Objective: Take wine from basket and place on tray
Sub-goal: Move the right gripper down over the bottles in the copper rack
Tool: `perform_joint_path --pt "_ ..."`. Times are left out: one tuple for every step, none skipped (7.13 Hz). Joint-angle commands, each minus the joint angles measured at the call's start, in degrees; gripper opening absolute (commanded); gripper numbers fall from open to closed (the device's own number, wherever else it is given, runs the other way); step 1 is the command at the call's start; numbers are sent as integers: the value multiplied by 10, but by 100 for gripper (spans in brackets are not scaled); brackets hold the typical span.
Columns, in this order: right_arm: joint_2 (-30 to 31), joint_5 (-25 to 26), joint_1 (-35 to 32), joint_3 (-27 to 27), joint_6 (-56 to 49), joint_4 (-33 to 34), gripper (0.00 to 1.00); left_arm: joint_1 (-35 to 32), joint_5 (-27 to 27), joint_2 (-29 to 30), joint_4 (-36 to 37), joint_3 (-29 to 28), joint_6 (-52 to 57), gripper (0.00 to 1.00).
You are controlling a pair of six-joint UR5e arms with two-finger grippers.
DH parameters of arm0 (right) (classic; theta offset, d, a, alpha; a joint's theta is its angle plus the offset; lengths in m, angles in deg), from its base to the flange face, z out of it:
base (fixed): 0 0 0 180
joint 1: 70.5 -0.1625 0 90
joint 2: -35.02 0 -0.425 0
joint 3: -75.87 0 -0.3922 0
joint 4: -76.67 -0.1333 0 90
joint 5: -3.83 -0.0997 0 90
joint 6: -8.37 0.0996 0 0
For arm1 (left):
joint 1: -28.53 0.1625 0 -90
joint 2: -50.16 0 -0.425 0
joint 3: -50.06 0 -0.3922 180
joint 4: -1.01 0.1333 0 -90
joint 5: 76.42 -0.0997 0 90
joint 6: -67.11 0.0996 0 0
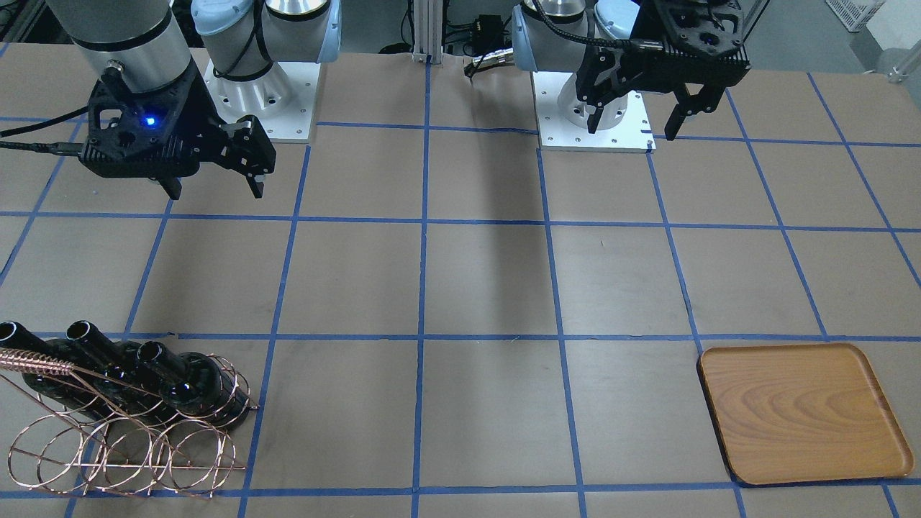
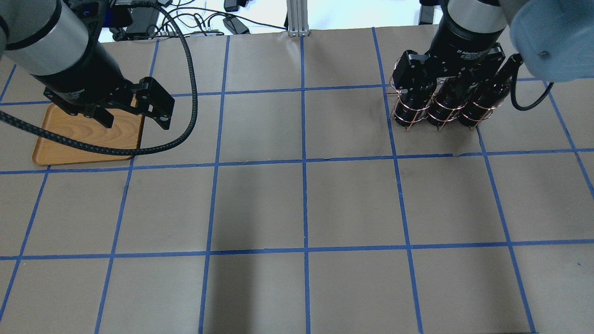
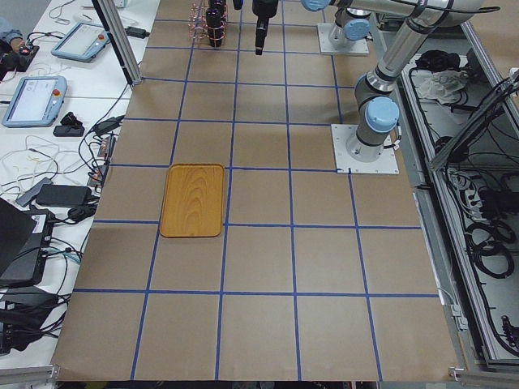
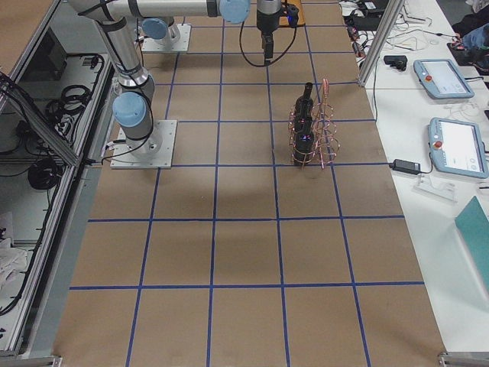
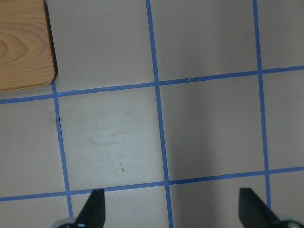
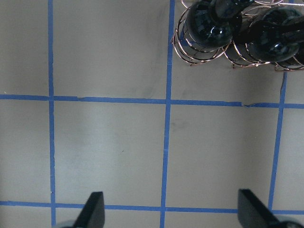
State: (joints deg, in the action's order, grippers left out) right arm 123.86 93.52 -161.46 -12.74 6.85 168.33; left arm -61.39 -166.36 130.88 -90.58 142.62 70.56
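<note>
Three dark wine bottles (image 1: 191,385) stand side by side in the copper wire basket (image 1: 129,453), in its row nearer the robot. They also show at the top right of the right wrist view (image 6: 209,21). My right gripper (image 1: 216,193) is open and empty, high above the table on the robot's side of the basket. The wooden tray (image 1: 799,414) lies flat and bare at the other end of the table. My left gripper (image 1: 633,129) is open and empty, high above the table near the tray's corner (image 5: 21,47).
The brown table carries a grid of blue tape lines (image 1: 421,288). The two arm base plates (image 1: 590,122) stand at the robot's edge. Desks with teach pendants (image 4: 458,149) and cables run along the operators' side.
</note>
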Motion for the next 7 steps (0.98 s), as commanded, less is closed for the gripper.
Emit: perform_joint_path --pt "-1 0 1 0 -1 4 100 0 0 0 -1 0 -23 100" --pt "-2 0 1 0 -1 7 100 -1 -1 0 0 3 -22 100" --pt "0 0 3 1 -1 7 100 -1 -2 0 0 3 -22 100" --pt "0 0 3 0 -1 6 100 -1 -3 0 0 3 -22 100" --pt "0 -4 5 0 -1 9 100 -1 -3 -1 -2 3 -20 100" --pt "0 -7 20 1 -8 10 100 -1 -3 -1 -2 3 -18 100" --pt "-2 -7 44 1 -15 21 100 -1 -3 -1 -2 3 -18 100"
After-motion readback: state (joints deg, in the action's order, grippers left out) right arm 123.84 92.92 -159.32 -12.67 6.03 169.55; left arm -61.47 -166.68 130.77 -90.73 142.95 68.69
